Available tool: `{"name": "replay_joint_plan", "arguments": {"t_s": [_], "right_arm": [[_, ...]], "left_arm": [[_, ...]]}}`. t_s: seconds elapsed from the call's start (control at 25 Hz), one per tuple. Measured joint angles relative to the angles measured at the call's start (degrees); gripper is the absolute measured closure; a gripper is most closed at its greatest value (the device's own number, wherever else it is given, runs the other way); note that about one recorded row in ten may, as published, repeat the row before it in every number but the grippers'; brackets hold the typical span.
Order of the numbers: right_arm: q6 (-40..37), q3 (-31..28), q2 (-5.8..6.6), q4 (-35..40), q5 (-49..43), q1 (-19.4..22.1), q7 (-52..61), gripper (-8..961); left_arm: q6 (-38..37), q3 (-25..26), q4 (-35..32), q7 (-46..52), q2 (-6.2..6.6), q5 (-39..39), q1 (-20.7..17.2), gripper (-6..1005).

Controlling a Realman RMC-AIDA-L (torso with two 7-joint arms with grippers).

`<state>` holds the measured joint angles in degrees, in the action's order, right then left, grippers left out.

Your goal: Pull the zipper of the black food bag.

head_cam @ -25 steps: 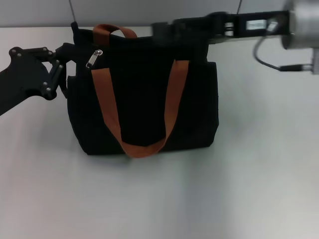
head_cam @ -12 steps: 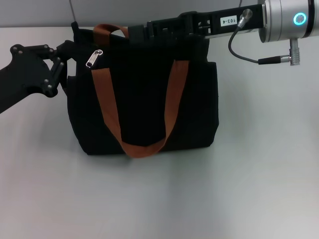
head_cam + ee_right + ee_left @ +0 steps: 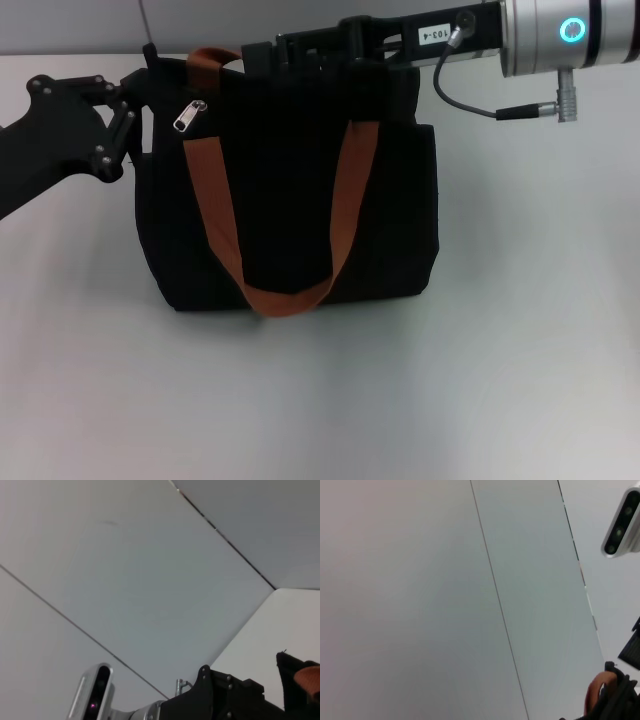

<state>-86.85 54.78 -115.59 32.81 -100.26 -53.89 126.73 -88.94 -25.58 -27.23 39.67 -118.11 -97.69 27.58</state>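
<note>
On the white table stands the black food bag, its silver zipper at the top left corner. Left gripper touches that corner; right gripper reaches along the far top edge. The left's fingers are shut, the right's open. Pinch the tab squarely, pull along the zip line.

Even, soft overhead light; the white tabletop reads bright without glare. The boxy black fabric bag swallows detail, casting only a faint shadow at its base. Both wrist views look flat and hazy.
</note>
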Motion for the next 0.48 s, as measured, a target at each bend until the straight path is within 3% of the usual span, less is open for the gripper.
{"name": "replay_joint_plan", "arguments": {"t_s": [0.36,0.48], "right_arm": [[4.36,5.06,-0.65,0.02,-1.08,-2.49,4.62,207],[5.69,5.51,-1.06,0.01,-2.93,-3.40,6.43,359]], "left_arm": [[-0.25,0.00,-0.10,0.11,-0.02,0.05,0.63,956],[-0.27,0.00,-0.14,0.12,-0.02,0.05,0.64,955]]}}
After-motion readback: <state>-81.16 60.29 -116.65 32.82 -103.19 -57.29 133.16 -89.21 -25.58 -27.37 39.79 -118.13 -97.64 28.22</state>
